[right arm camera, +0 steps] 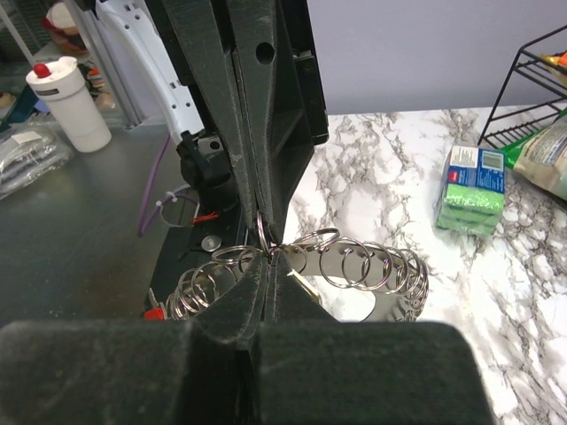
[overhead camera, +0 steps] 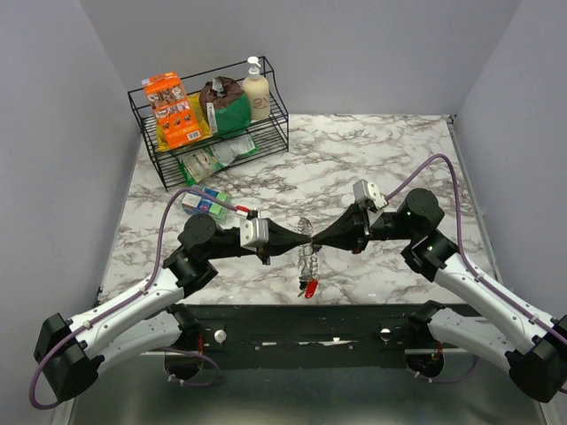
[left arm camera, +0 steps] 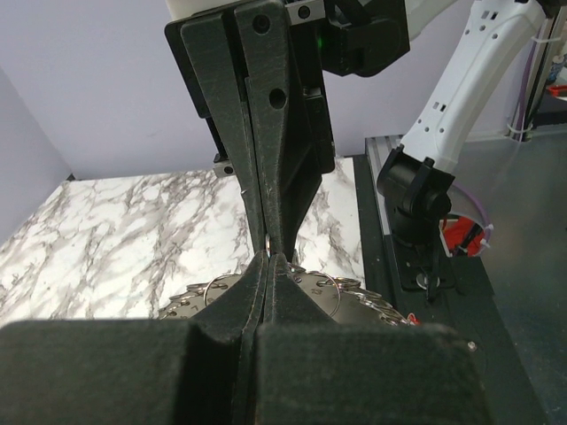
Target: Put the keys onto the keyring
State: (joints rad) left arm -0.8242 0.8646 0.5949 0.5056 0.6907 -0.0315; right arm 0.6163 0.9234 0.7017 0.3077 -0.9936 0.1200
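Observation:
The keyring (overhead camera: 306, 250) is a silver metal band strung with several small split rings. It hangs above the marble between my two grippers. It also shows in the left wrist view (left arm camera: 354, 299) and the right wrist view (right arm camera: 376, 266). A key with a red head (overhead camera: 310, 288) dangles from its low end, and red also shows in the right wrist view (right arm camera: 155, 312). My left gripper (overhead camera: 296, 239) (left arm camera: 268, 262) and right gripper (overhead camera: 319, 241) (right arm camera: 266, 258) meet tip to tip. Both are shut, pinching the keyring at one small ring (right arm camera: 262, 232). Other keys are hidden.
A black wire rack (overhead camera: 164, 159) at the back left holds an orange box, a brown-green bag and a lotion bottle. A green sponge pack (overhead camera: 205, 203) (right arm camera: 474, 190) lies behind the left arm. The black mounting rail (overhead camera: 310, 323) runs along the near edge.

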